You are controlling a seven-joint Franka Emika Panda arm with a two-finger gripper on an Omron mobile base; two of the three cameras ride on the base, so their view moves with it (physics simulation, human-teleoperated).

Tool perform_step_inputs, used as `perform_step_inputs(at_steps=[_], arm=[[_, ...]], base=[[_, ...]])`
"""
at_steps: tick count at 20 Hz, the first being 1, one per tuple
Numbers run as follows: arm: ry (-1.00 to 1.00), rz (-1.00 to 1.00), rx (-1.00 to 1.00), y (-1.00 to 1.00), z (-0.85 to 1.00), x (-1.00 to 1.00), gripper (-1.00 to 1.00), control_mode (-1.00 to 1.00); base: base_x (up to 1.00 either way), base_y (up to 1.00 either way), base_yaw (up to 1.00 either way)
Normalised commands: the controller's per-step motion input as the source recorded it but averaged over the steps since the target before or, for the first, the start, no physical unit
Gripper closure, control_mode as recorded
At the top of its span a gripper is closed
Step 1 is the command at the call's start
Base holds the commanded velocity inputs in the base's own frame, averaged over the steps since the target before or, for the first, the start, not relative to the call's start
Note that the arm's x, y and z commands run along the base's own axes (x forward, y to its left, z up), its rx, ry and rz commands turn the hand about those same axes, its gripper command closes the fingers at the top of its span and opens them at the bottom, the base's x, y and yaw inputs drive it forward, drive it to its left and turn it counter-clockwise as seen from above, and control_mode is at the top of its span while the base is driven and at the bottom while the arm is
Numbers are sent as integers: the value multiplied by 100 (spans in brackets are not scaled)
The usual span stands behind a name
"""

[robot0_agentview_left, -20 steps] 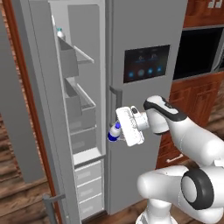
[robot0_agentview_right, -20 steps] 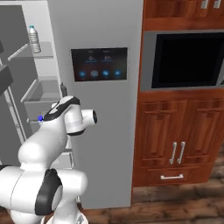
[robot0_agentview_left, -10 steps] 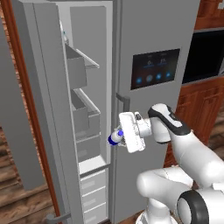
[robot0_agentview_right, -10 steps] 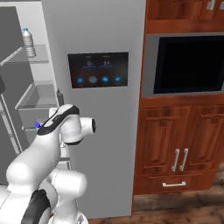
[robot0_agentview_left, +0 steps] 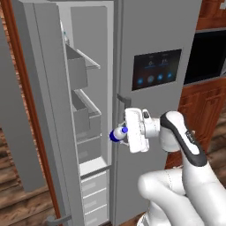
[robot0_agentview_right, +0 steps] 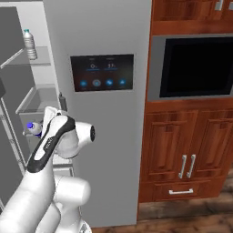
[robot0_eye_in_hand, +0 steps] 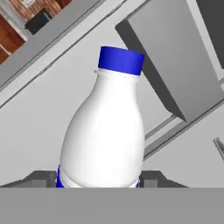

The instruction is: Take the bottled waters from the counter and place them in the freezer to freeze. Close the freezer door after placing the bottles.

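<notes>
a water bottle [robot0_agentview_right: 30, 44] stands on a freezer shelf [robot0_agentview_right: 43, 60], well above the hand. a blue bottle cap [robot0_agentview_right: 31, 126] pokes out just beyond the hand, toward the open freezer [robot0_agentview_right: 27, 91].

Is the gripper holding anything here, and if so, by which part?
Yes: a white bottle, gripped by the fingers around its lower body, blue cap pointing away.

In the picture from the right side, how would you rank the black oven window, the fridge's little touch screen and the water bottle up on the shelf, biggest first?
1. Black oven window, clearly the largest.
2. Touch screen on the fridge door, noticeably smaller.
3. Water bottle on the freezer shelf, smallest by far. It also stands deeper inside, which shrinks it further.
</notes>
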Motion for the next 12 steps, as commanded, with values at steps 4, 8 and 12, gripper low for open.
perform_step_inputs(at_steps=[4,8,12], arm=[[0,-43,34,3,92,-35,100,-100],[3,-52,24,8,98,-10,100,-100],[18,-46,27,0,100,-16,100,-100]], base=[[0,0,0],[0,0,0],[0,0,0]])
